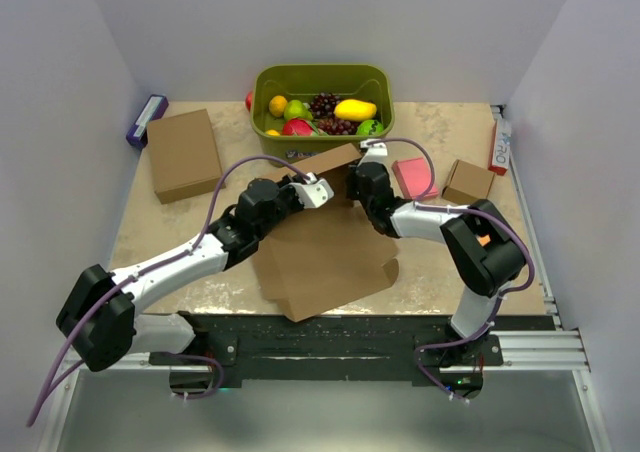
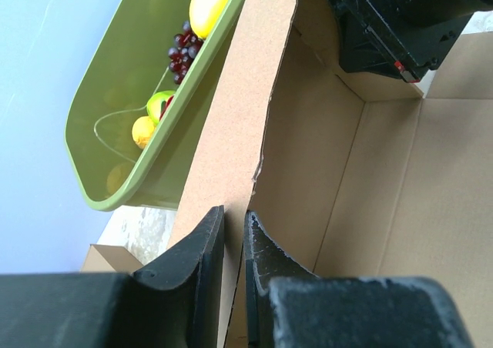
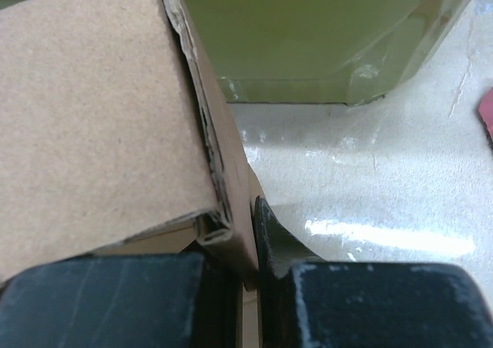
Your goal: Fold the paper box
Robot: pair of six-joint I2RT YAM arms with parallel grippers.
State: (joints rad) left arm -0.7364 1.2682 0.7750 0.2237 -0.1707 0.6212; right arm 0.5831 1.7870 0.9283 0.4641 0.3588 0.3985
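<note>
The paper box lies open on the table just in front of the green bin. Its flat bottom is on the near side, and one long wall stands up on the side next to the bin. Nothing holds the flat part down, so if the two arms pull different ways, I think the whole box may slide or twist. The wall is thin, so a hard squeeze or a crooked push could bend it in the wrong spot or tear it. It is also very near the bin and might bump it when it tips. The left gripper is almost closed, and its two fingers pinch the top edge of the standing wall. The left arm reaches in high from the left of the bin. The right gripper pinches the box too, at the doubled-up corner of that wall, closest to the bin. The right arm bends in from the right like an elbow.
</note>
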